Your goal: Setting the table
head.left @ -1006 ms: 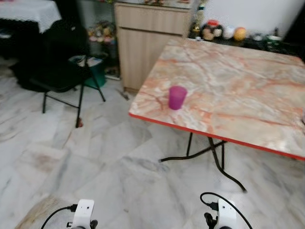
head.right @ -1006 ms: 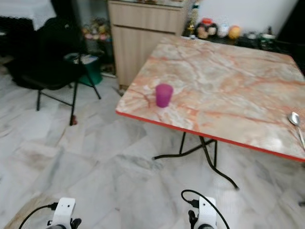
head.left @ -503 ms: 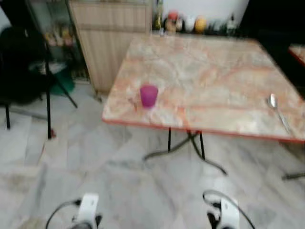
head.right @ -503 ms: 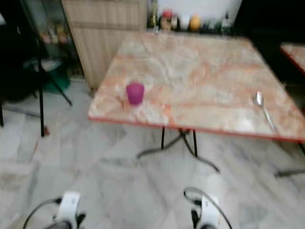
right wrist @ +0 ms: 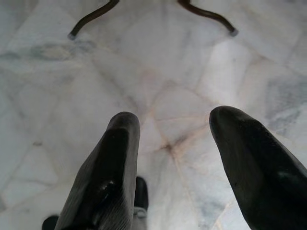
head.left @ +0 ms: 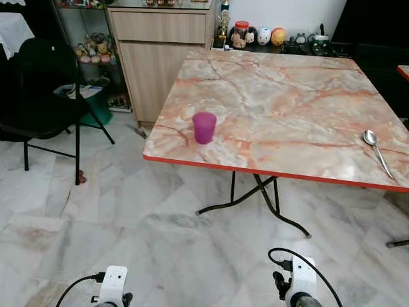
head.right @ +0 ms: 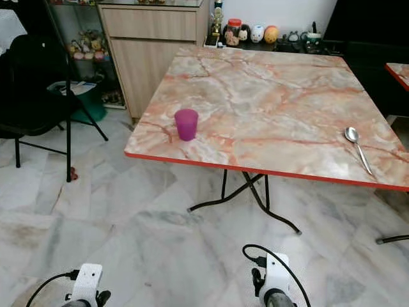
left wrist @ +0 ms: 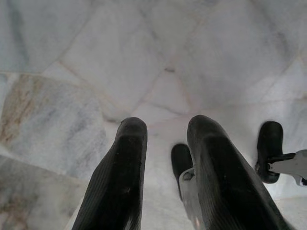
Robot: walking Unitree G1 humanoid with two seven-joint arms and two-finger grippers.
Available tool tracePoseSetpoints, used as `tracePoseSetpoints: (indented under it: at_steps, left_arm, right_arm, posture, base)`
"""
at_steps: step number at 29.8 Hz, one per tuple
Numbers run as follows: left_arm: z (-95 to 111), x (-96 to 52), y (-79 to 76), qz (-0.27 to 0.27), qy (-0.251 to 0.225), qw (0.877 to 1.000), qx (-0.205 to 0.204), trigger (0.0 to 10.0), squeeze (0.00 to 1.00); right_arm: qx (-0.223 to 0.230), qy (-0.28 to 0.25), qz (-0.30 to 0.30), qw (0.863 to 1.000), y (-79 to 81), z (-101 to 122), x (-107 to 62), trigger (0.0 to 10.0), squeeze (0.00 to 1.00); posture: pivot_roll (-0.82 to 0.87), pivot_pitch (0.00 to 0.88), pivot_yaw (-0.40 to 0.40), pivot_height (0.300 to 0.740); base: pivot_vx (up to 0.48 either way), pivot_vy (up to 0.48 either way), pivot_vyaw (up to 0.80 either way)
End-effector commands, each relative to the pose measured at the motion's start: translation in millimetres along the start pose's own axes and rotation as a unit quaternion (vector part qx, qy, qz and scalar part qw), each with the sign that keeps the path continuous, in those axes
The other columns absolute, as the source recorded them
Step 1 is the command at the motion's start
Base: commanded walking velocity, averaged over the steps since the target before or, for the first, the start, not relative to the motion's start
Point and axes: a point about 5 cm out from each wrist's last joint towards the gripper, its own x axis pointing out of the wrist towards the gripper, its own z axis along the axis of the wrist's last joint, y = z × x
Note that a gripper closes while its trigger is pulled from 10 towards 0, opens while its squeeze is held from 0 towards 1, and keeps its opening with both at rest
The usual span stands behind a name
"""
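A marble-topped table (head.left: pixel 287 96) with a red edge stands ahead of me. A purple cup (head.left: pixel 204 127) stands upright near its front left corner. A metal spoon (head.left: pixel 377 151) lies near the front right edge, far from the cup. Both arms hang low over the floor, well short of the table. My left gripper (left wrist: pixel 165 127) points down at the marble tiles, open and with nothing between its fingers. My right gripper (right wrist: pixel 175 120) is also open and empty, with the table's black feet (right wrist: pixel 91 19) beyond it.
A black folding chair (head.left: pixel 38 96) stands at the left, with a green bin (head.left: pixel 96 109) behind it. A wooden cabinet (head.left: pixel 163 51) sits behind the table's left corner. Jars and figurines (head.left: pixel 262 35) line the far side. Another red-edged table (head.left: pixel 404 70) shows at the right.
The camera has swung and steadied, so the table now sits squarely ahead and the spoon is in view. Cup and spoon have not moved; both hanging arms have shifted a little.
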Motion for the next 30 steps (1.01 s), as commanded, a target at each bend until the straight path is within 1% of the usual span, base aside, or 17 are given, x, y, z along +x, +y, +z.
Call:
tracePoseSetpoints:
  at_steps: [1,3,6,7,9,10,13,16,18,20,21,23,24,26,27,28,30]
  left_arm:
    - [-4,-0.5,-4.3,-0.008,0.006,1.0,0.011,10.0,0.0]
    - [-6,-0.9,-4.0,-0.008,0.008,1.0,0.011,10.0,0.0]
    - [-11,-2.5,0.6,-0.006,0.013,1.0,0.011,10.0,0.0]
    - [-13,-3.5,7.2,-0.002,0.014,1.0,0.01,10.0,0.0]
    - [-13,-4.3,12.5,0.001,0.015,1.0,0.009,10.0,0.0]
    - [-13,-5.0,17.9,0.003,0.015,1.0,0.009,10.0,0.0]
    - [-13,-5.5,22.2,0.006,0.015,1.0,0.008,10.0,0.0]
    - [-10,-4.5,19.3,0.006,0.013,1.0,0.006,10.0,0.0]
    - [-6,-2.6,12.1,0.001,0.006,1.0,0.006,10.0,0.0]
    - [-1,-0.4,1.7,-0.005,0.0,1.0,0.007,10.0,0.0]
    - [-1,-0.4,1.7,-0.005,0.0,1.0,0.007,10.0,0.0]
    - [1,0.4,-3.5,-0.007,-0.003,1.0,0.008,10.0,0.0]
    - [1,0.4,-3.5,-0.007,-0.003,1.0,0.008,10.0,0.0]
    - [2,0.9,-7.4,-0.009,-0.006,1.0,0.007,10.0,0.0]
    - [2,0.9,-7.4,-0.009,-0.006,1.0,0.007,10.0,0.0]
    - [3,1.1,-9.4,-0.011,-0.007,1.0,0.008,10.0,0.0]
    - [3,1.1,-9.8,-0.011,-0.007,1.0,0.009,10.0,0.0]
  right_arm:
    - [0.001,-0.014,-0.009,1.0,-4.2,7,1.2,10.0,0.0]
    - [0.001,-0.017,-0.012,1.0,-4.5,9,1.6,10.0,0.0]
    - [0.002,-0.024,-0.013,1.0,-5.0,12,2.1,10.0,0.0]
    - [0.002,-0.029,-0.014,0.999,-5.4,14,2.4,10.0,0.0]
    - [0.004,-0.032,-0.015,0.999,-5.8,16,2.5,10.0,0.0]
    - [0.005,-0.035,-0.017,0.999,-6.7,17,2.5,10.0,0.0]
    - [0.005,-0.038,-0.019,0.999,-8.0,17,2.5,10.0,0.0]
    - [0.007,-0.056,-0.023,0.998,-9.5,24,2.9,10.0,0.0]
    - [-0.003,-0.07,-0.027,0.997,-9.8,30,3.4,10.0,0.0]
    - [-0.023,-0.088,-0.042,0.995,-10.7,37,3.7,10.0,0.0]
    - [-0.023,-0.088,-0.042,0.995,-10.7,37,3.7,10.0,0.0]
    - [-0.029,-0.105,-0.046,0.993,-9.9,41,3.0,10.0,0.0]
    - [-0.029,-0.105,-0.046,0.993,-9.9,41,3.0,10.0,0.0]
    - [-0.02,-0.143,-0.057,0.988,-13.0,46,-0.5,10.0,0.0]
    - [-0.02,-0.143,-0.057,0.988,-13.0,46,-0.5,10.0,0.0]
    - [-0.013,-0.169,-0.073,0.983,-19.8,47,-5.0,10.0,0.0]
    - [-0.01,-0.178,-0.08,0.981,-23.2,47,-7.1,10.0,0.0]
  posture:
    - [0.03,0.0,-0.026,0.74]
    - [0.03,0.0,-0.026,0.74]
    - [0.03,0.0,-0.026,0.74]
    - [0.03,0.0,-0.026,0.74]
    - [0.03,0.0,-0.026,0.74]
    - [0.03,0.0,-0.027,0.74]
    - [0.03,0.0,-0.028,0.74]
    - [0.03,0.0,-0.028,0.74]
    - [0.02,0.0,-0.03,0.74]
    - [0.02,0.0,-0.029,0.74]
    - [0.02,0.0,-0.029,0.74]
    - [0.02,0.0,-0.03,0.74]
    - [0.02,0.0,-0.03,0.74]
    - [0.02,0.0,-0.031,0.74]
    - [0.02,0.0,-0.031,0.74]
    - [0.01,0.0,-0.028,0.74]
    - [0.01,0.0,-0.026,0.74]
  base:
    - [0.0,-0.311,0.0]
    - [0.0,-0.33,0.0]
    - [0.0,-0.347,0.0]
    - [0.0,-0.349,0.0]
    - [0.0,-0.349,0.0]
    - [0.0,-0.352,0.0]
    - [0.0,-0.36,0.0]
    - [0.0,0.0,0.0]
    - [0.0,0.0,0.0]
    - [0.0,0.0,0.0]
    - [0.0,0.0,0.0]
    - [0.0,0.0,0.0]
    - [0.0,0.0,0.0]
    - [0.0,0.0,0.0]
    - [0.0,0.0,0.0]
    - [0.0,0.0,0.0]
    - [0.0,0.0,0.0]
